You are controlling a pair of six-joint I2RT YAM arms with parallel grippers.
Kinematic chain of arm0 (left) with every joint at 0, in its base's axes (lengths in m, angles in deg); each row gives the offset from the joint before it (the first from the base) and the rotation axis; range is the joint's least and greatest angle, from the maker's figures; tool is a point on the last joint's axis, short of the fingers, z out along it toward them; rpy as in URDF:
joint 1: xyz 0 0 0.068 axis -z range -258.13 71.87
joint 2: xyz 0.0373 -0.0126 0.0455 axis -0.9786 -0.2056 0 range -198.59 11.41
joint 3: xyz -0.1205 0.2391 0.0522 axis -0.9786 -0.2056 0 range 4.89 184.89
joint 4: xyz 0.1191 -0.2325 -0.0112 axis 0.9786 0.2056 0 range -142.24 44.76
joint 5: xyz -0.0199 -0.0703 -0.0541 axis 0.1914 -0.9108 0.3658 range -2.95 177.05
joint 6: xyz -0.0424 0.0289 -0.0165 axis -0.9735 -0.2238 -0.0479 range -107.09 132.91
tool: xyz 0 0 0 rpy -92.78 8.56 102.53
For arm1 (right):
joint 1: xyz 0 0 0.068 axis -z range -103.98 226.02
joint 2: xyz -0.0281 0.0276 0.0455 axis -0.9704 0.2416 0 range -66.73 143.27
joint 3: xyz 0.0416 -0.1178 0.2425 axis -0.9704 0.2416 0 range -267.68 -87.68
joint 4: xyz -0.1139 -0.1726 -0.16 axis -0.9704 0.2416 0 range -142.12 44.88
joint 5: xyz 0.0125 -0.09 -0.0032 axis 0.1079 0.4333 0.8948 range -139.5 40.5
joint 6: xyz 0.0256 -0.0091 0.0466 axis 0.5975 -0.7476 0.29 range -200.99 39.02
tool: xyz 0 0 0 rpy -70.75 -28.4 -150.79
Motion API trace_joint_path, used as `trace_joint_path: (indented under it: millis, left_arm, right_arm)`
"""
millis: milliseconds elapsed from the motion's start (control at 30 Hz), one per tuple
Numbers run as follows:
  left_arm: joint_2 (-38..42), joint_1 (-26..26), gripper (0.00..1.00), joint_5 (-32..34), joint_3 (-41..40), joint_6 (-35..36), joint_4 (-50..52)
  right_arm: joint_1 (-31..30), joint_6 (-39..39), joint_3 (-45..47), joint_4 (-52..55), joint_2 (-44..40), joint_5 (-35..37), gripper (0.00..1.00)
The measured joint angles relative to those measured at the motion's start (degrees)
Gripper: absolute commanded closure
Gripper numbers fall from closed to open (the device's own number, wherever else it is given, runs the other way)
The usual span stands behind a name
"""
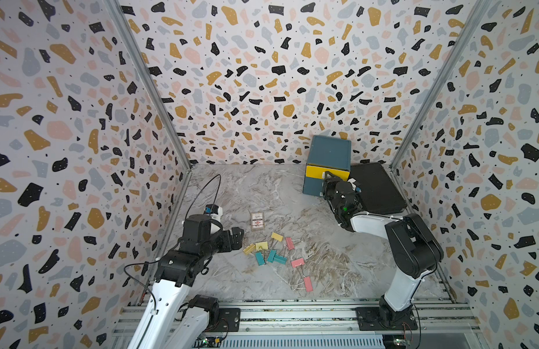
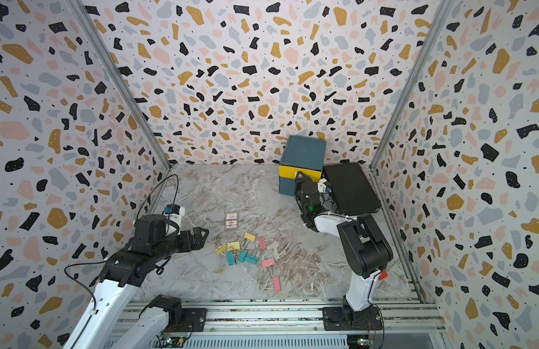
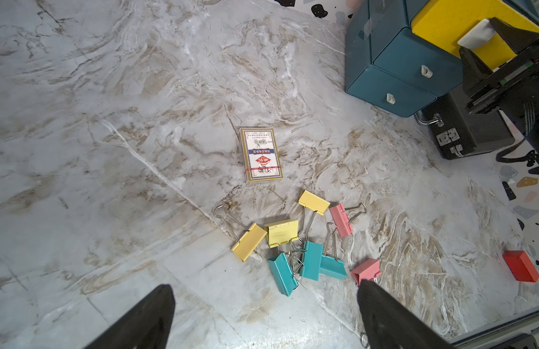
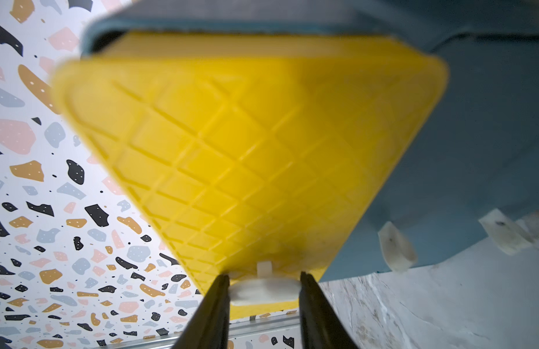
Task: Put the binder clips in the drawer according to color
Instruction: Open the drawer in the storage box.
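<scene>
Left gripper (image 2: 202, 237): jaws were wide apart, empty, hovering just left of the binder clips (image 1: 272, 253). The clips lay loose mid-table on the near side: three yellow, three teal, three pink. Risk there: the wire handles of a teal clip (image 3: 311, 263) and a yellow clip (image 3: 282, 232) looked interlocked, so lifting one would likely drag a neighbour. The card box (image 1: 257, 221) sat just beyond the pile, where a sloppy approach could knock it.

The drawer cabinet (image 1: 330, 149) stood far right near the back wall, just beside the black case (image 1: 377, 187). My right gripper (image 4: 263, 284) was clamped on the white tab (image 3: 475, 34) of the yellow top drawer (image 1: 315, 172), which stuck partway out.

Risks, my read:
- The tab was small, so the grip could slip off.
- Nothing braced the cabinet, so a pull could slide or tip it toward the near side.
- Pulled too far, the drawer would drop out.
- Both lower fronts were teal, so pink had no obvious home.

Hard to see:
- The yellow drawer's inside was hidden in every view, and I couldn't tell how far out it was.
- Both top views hid my right fingertips behind the wrist.
- The left wrist view lost the third pink clip (image 1: 308, 283) behind my finger (image 3: 392, 317).
- The right wrist view was blurred.
- The red block (image 3: 520, 266) was mostly behind my right arm in the top views.
</scene>
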State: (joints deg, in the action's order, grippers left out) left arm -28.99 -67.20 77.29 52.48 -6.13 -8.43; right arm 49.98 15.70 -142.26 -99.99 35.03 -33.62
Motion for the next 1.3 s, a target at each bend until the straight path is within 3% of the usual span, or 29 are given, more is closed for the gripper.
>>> trace_joint_path:
  millis: [500, 1067, 1233, 1300]
  left_arm:
    - [0.0, 0.0, 0.02, 0.0, 0.0, 0.0, -0.1]
    - [0.0, 0.0, 0.03, 0.0, 0.0, 0.0, -0.1]
    - [-0.1, 0.0, 0.03, -0.1, 0.0, 0.0, -0.1]
    - [-0.1, 0.0, 0.02, -0.1, 0.0, 0.0, -0.1]
  right_arm:
    - [-5.4, 2.4, 9.9, 6.9, -13.1, 3.9, 0.87]
    - [-9.2, 4.9, 12.5, 14.5, -19.5, 6.9, 0.86]
    - [-9.7, 5.6, 12.5, 15.5, -20.1, 7.9, 0.81]
    - [-9.7, 5.8, 12.6, 15.7, -20.1, 8.0, 0.67]
